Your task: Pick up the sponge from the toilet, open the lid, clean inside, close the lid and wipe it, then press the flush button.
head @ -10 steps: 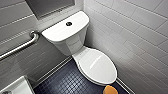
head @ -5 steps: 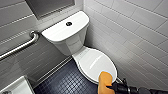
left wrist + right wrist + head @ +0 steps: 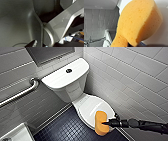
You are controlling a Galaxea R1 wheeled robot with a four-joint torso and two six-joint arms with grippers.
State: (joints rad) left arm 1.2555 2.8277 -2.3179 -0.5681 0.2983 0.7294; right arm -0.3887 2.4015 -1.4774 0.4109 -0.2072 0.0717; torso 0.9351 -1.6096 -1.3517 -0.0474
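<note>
Sponge (image 3: 101, 123): one, orange and porous, stands on end at the front edge of the lid (image 3: 88, 107), its top over the lid and its lower end past the rim, above the dark tiled floor (image 3: 66, 129). Whether it touches the lid I cannot tell. The right gripper (image 3: 106, 123) reaches in from the right-hand wall (image 3: 130, 74), and its jaws are closed on the sponge's side, holding it. In the right wrist view the sponge (image 3: 137, 22) shows large and close, with its rounded end and narrow waist clear.

One toilet (image 3: 72, 84), white and glossy, sits in the corner with its lid down over the bowl. One dark round flush button (image 3: 68, 70) sits in the middle of the tank top. One metal grab bar (image 3: 20, 94) runs along the grey tiled wall to the toilet's left. One white basin (image 3: 17, 134) shows at the near left corner; the right wrist view shows the basin (image 3: 107, 36) and one metal tap (image 3: 91, 40) beside it.
</note>
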